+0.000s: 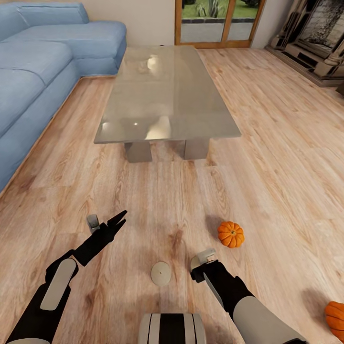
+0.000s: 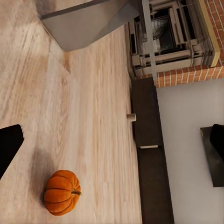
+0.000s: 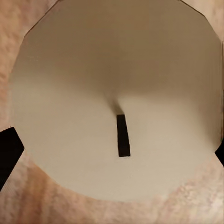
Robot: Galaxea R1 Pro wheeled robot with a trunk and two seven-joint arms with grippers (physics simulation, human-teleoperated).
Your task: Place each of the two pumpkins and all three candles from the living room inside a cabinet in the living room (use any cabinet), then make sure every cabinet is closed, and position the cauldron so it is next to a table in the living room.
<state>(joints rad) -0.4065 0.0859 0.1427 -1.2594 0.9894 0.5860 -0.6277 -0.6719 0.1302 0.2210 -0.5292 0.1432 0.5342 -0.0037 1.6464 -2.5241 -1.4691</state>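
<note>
Two orange pumpkins lie on the wood floor, one (image 1: 231, 234) ahead of my right arm and one (image 1: 336, 320) at the right edge. The left wrist view shows a pumpkin (image 2: 62, 192) too. My left gripper (image 1: 122, 217) is open. One candle (image 1: 161, 274) sits between my arms, seen from above. My right gripper (image 1: 200, 268) is down over a second candle (image 1: 206, 254). Its wick and top (image 3: 116, 84) loom close in the right wrist view, with a dark fingertip (image 3: 8, 151) at each side. The glass-topped table (image 1: 167, 95) stands ahead.
A blue sofa (image 1: 43, 62) runs along the left and a fireplace (image 1: 315, 38) sits at the far right. In the left wrist view the long dark cabinet (image 2: 149, 158) lines the wall, with a small pale stub (image 2: 131, 117) on the floor against it.
</note>
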